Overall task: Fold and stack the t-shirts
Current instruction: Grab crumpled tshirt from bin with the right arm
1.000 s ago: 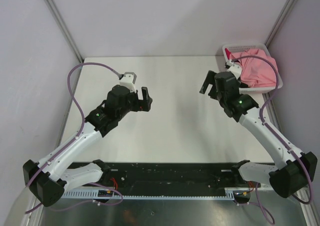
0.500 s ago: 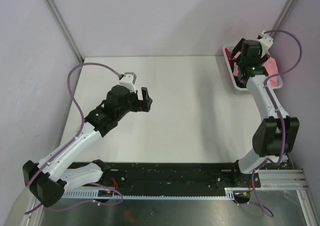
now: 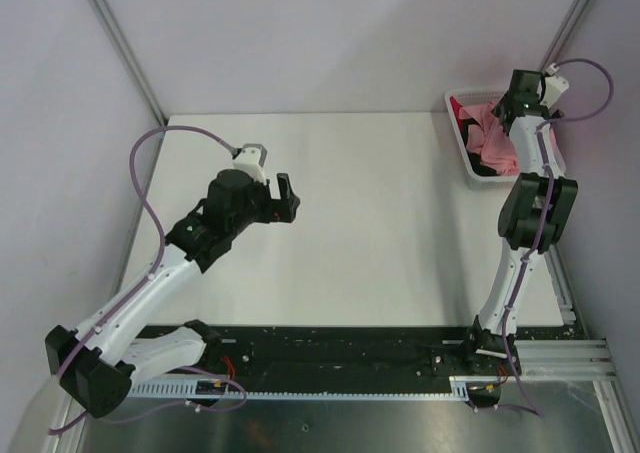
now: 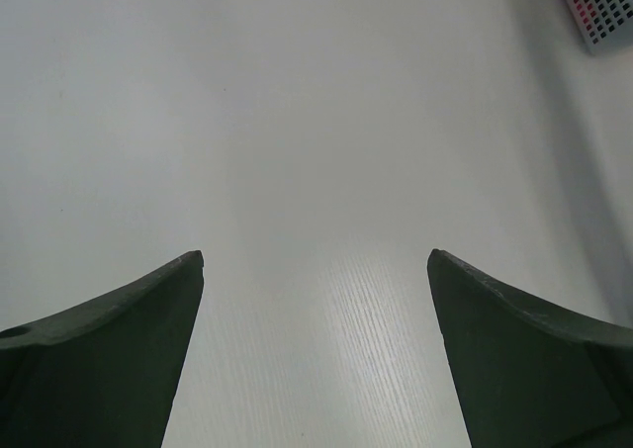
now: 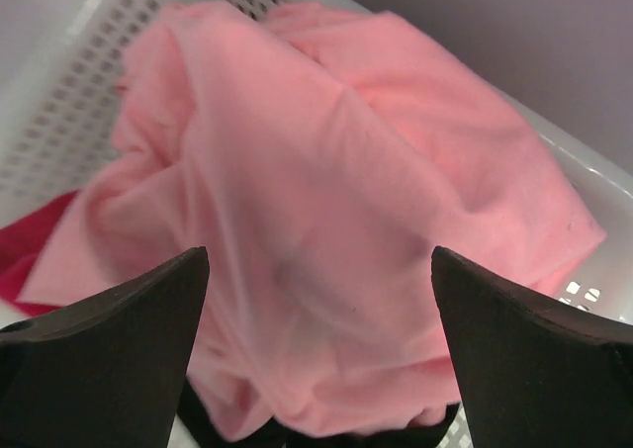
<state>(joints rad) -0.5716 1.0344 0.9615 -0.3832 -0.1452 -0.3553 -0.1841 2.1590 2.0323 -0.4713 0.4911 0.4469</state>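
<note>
The salmon-pink t-shirt [image 5: 336, 221] lies crumpled on top of the pile inside the white lattice basket [image 5: 69, 82], which stands at the far right corner of the surface [image 3: 380, 203]. It is not folded: the cloth is bunched in soft, loose folds and fills most of the basket, with one edge reaching up to the far rim. Under it, at the left side, a small part of the bright red t-shirt [image 5: 30, 255] shows. At the near side a dark strip of the black t-shirt [image 5: 223, 430] comes out from below the pink cloth. All three touch each other.
</note>
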